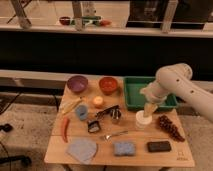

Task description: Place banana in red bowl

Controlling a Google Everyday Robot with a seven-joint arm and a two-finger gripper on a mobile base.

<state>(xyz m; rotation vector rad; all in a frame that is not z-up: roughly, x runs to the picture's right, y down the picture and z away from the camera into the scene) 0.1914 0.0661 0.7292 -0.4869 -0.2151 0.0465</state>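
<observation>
Currently: gripper (148, 112) released and empty, hanging over the white cup (142, 121) at the right of the table (140, 136); banana (71, 105) well apart by the left edge, long axis slanting toward the purple bowl (77, 83); red bowl (108, 84) at the back between them; I reach leftward first

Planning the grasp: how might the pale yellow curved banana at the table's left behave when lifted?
The pale yellow curved banana looks stiff, so likely lifts without drooping. Its curve probably stops rolling. The gripper, open near the green rectangular tray's front, is far from it.
</observation>
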